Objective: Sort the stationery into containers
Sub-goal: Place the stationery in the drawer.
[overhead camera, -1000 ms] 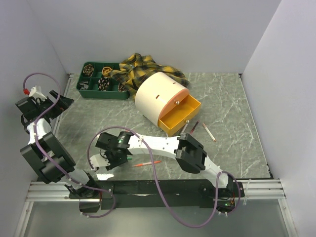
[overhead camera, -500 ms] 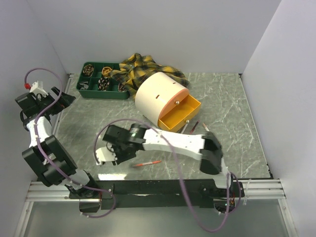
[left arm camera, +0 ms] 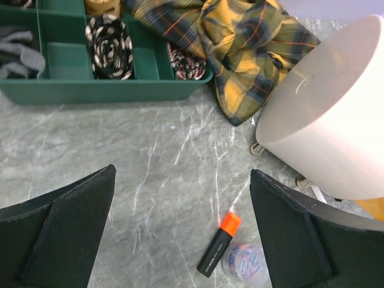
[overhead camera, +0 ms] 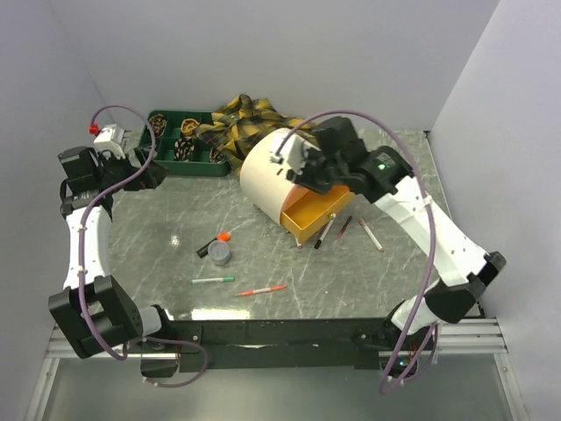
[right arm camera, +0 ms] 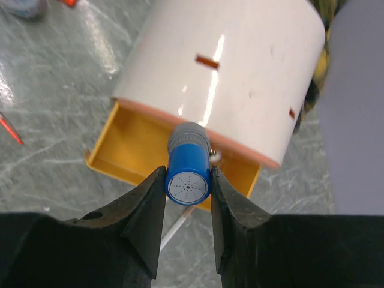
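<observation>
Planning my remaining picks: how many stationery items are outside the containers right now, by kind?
Thin pens: 6
Black highlighter: 1
Round grey roll: 1
Blue-ended cylinder, held by right gripper: 1
Total: 9

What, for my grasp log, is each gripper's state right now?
Left gripper: open, empty.
Right gripper: shut on a blue cylindrical item with a grey end.
</observation>
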{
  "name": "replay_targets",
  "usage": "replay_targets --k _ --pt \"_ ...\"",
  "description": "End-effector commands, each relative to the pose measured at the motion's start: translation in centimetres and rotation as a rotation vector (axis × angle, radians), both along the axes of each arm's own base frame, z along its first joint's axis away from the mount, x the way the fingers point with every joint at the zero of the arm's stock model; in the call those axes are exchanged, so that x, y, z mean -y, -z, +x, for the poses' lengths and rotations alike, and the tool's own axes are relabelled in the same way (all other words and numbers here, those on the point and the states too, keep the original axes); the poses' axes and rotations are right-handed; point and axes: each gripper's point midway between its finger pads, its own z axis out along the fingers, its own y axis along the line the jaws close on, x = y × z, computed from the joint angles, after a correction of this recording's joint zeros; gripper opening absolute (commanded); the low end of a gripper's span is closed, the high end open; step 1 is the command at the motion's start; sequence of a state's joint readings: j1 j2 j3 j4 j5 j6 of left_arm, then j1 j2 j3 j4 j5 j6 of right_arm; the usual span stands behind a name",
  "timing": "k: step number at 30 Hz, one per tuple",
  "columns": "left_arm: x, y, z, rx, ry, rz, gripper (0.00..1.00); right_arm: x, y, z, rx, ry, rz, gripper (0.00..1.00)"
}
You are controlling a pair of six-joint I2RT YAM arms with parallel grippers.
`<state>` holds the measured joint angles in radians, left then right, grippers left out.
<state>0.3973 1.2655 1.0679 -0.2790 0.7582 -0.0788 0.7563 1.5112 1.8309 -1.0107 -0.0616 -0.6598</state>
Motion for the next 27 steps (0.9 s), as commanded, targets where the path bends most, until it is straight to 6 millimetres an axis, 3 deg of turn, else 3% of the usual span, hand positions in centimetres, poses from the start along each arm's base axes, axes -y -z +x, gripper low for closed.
replay_targets --k 1,6,11,21,27 --pt "0.2 -3.3 0.3 0.077 0.004 0.058 0.99 3.5 0.8 -0.3 -0.011 0.025 0.001 0.00" --pt "-0.6 -4.7 1.5 0.091 -0.029 0.067 0.99 6.4 2.2 0.5 -0.052 0.072 0.002 0.00" --pt "-0.7 -4.8 2.7 0.076 -0.034 0.042 0.99 7.4 4.7 2.0 -0.100 0.123 -0.035 0.01" --pt "0.3 -3.6 3.0 0.056 -0.025 0.035 0.99 9.8 8.0 8.2 -0.229 0.229 -0.114 0.02" --pt "0.3 -3.0 2.8 0.044 -0.027 0.037 0.99 10.8 10.8 8.0 -0.300 0.224 -0.155 0.06"
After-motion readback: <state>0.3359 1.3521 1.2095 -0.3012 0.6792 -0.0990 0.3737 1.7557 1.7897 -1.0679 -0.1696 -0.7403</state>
